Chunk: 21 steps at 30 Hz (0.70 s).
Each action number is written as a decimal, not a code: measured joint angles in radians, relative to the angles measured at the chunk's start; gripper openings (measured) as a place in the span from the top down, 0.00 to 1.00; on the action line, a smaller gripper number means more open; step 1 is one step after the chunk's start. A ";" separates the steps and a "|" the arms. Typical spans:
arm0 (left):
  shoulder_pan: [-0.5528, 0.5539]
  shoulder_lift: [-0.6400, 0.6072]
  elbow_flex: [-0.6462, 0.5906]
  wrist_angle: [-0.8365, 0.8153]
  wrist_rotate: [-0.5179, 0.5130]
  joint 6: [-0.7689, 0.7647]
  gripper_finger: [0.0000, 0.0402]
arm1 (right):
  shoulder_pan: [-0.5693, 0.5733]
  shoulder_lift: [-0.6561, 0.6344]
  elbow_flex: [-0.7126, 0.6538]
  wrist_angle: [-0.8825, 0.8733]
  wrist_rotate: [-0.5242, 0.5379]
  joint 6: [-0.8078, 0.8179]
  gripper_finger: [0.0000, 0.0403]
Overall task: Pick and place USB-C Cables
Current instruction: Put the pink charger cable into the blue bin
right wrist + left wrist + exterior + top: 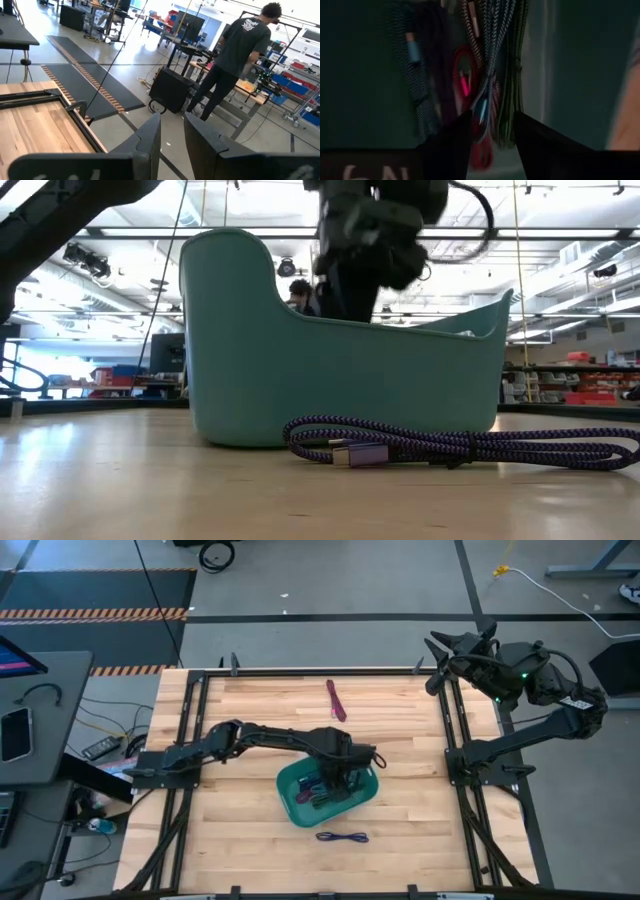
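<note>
Now I see the left gripper [337, 780] down in the teal bin [292, 783], fingers parted above bundled cables [492, 75]; purple cable [450, 445] (wooden table [250, 705]) lies outside, maroon cable [336, 700] beyond. Right gripper [172, 132] narrowly apart, empty, toward a person [235, 60].

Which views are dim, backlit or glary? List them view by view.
Left wrist view: dim inside the bin, bundled cables shadowed beyond the left pincer. Low view: backlit from behind, the bin's near wall shaded, faint sheen on the table by the purple cable. High view: even light. Right wrist view: brightly lit.
</note>
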 joint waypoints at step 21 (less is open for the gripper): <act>0.107 -0.287 0.124 -0.267 -0.511 -0.049 0.63 | 0.000 0.015 -0.002 -0.058 -0.083 0.108 0.78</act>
